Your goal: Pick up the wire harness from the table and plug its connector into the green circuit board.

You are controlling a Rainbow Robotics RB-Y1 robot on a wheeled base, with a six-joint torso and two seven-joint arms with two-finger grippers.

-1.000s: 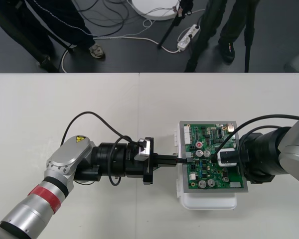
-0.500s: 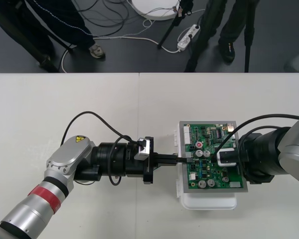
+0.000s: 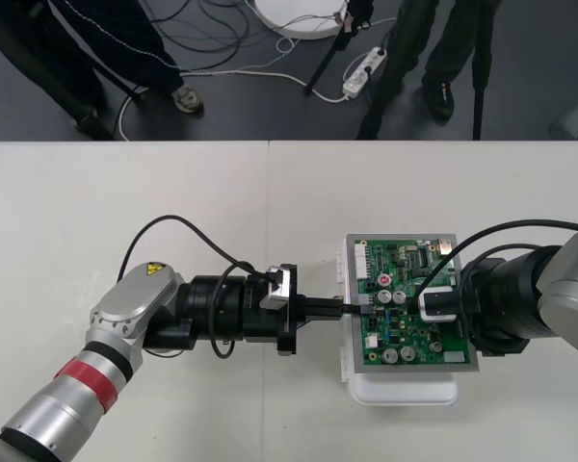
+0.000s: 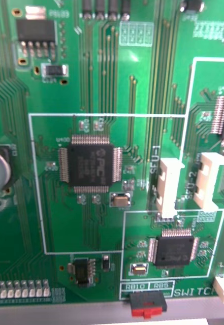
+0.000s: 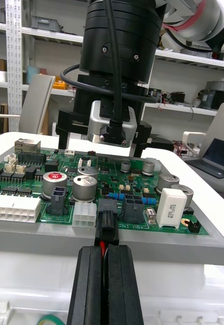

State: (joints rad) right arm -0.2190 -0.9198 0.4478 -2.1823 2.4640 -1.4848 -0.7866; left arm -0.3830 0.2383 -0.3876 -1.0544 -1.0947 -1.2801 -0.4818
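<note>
Pale table (image 3: 125,192) meets dark floor (image 3: 544,48) strewn with cables (image 3: 222,29).

left claw (image 5: 102,252) pinching plug's wires, green board (image 5: 26,186)

- circuit board (image 3: 405,308): on base (image 3: 405,390), right of centre in the frame.
- plug (image 3: 364,306): at the board's left edge, its wires clamped between the fingers of the left gripper (image 3: 343,308).
- right gripper (image 3: 441,306): over the board's right half.

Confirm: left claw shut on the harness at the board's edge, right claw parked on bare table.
Wrong on the right claw: it is over the board, as the front view shows. The left claw is shut on the harness at the board's edge.
</note>
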